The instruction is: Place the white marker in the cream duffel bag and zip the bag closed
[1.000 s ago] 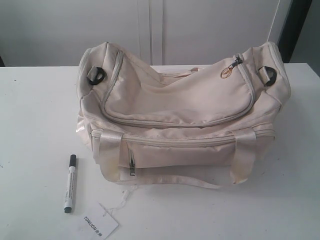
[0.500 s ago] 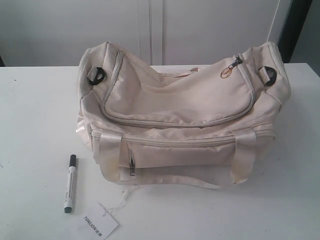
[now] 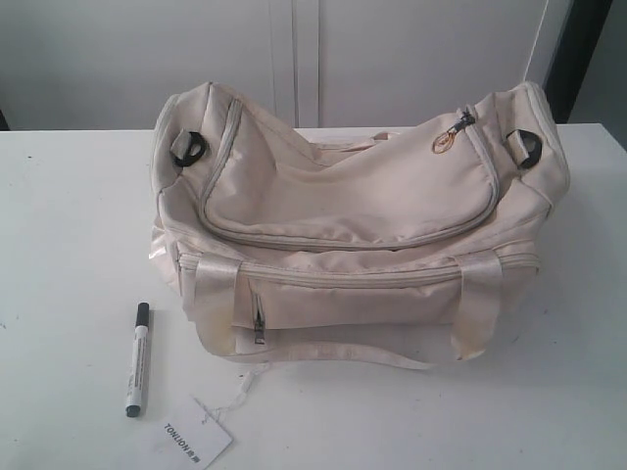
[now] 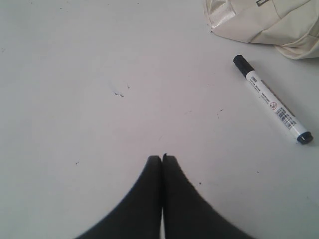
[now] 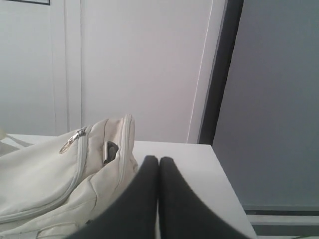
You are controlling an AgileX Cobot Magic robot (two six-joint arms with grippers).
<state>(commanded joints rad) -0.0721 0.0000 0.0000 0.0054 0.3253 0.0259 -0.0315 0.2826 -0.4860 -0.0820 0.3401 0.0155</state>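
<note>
The cream duffel bag point(image 3: 353, 235) sits in the middle of the white table point(image 3: 69, 225) with its curved top flap zipped shut; the zip pull point(image 3: 446, 140) lies near the bag's right end. The white marker point(image 3: 137, 358) lies on the table left of the bag's front, black cap toward the bag. In the left wrist view the white marker point(image 4: 271, 98) lies apart from my left gripper point(image 4: 161, 158), which is shut and empty over bare table. My right gripper point(image 5: 159, 159) is shut and empty beside the cream duffel bag point(image 5: 50, 174). Neither arm shows in the exterior view.
A white paper tag printed "TONLION" point(image 3: 191, 441) lies on a string at the table's front, just right of the marker. A black ring point(image 3: 188, 149) sits at the bag's left end, another black ring point(image 3: 526, 145) at its right. White cabinet doors point(image 3: 294, 59) stand behind the table.
</note>
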